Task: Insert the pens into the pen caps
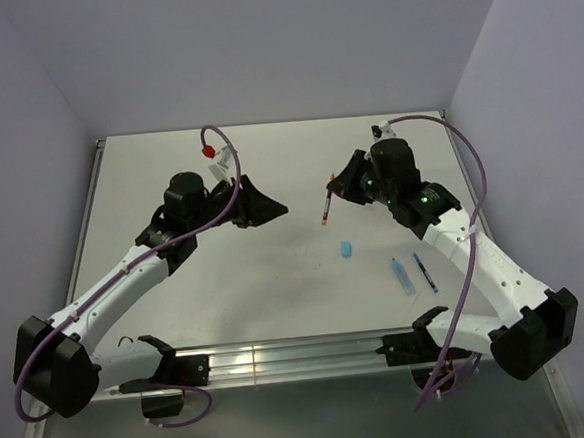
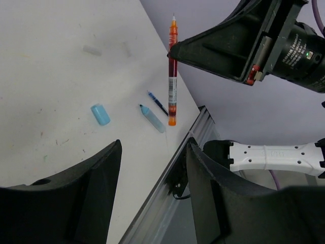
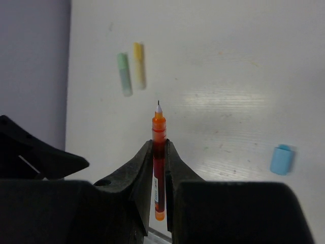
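My right gripper (image 3: pixel 159 145) is shut on a thin red pen (image 3: pixel 159 152), tip pointing out past the fingers, held above the table (image 1: pixel 306 278). The same red pen (image 2: pixel 172 76) hangs upright in the left wrist view, ahead of my left gripper (image 2: pixel 154 145), which is open with nothing between its fingers. On the table lie a light blue cap (image 1: pixel 346 247), a light blue marker (image 1: pixel 403 273) and a dark blue thin pen (image 1: pixel 425 272). A pale green marker (image 3: pixel 124 73) and a yellow marker (image 3: pixel 138 58) lie side by side beyond the pen tip.
The two grippers face each other over the middle of the table, left gripper (image 1: pixel 266 209) and right gripper (image 1: pixel 335 188) a short gap apart. A metal rail (image 1: pixel 302 357) runs along the near edge. A red knob (image 1: pixel 207 150) sits on the left arm's cable.
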### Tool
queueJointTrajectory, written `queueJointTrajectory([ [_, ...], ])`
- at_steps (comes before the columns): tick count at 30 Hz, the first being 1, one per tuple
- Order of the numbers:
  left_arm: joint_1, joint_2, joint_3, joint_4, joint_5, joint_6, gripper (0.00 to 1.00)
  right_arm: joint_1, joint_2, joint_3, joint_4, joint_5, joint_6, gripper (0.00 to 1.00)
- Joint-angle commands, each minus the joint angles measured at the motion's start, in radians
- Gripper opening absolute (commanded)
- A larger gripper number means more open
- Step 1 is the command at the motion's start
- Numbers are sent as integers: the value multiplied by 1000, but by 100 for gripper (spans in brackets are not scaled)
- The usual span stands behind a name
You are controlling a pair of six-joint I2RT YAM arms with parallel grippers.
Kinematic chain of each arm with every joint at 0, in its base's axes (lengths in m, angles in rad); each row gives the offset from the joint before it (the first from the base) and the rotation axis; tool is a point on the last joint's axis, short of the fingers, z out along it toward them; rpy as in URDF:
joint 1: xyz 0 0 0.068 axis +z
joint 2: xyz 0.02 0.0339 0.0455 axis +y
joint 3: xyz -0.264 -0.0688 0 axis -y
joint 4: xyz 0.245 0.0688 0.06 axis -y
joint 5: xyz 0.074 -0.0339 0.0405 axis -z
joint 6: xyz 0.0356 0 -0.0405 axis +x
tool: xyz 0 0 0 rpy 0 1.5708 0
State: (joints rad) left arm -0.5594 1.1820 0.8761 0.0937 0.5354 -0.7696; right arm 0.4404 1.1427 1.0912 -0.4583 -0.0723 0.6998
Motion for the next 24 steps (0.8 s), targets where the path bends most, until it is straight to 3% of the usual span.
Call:
queueJointTrajectory([
  [1,-11,27,119,42,5,12,59,41,-29,79,95,-3,52,0],
  [13,-62,140,256,-9,-11,44,59,164,8,174,145,8,102,0],
  [24,-93,160,276,5,-11,39,55,233,68,228,152,34,104,0],
])
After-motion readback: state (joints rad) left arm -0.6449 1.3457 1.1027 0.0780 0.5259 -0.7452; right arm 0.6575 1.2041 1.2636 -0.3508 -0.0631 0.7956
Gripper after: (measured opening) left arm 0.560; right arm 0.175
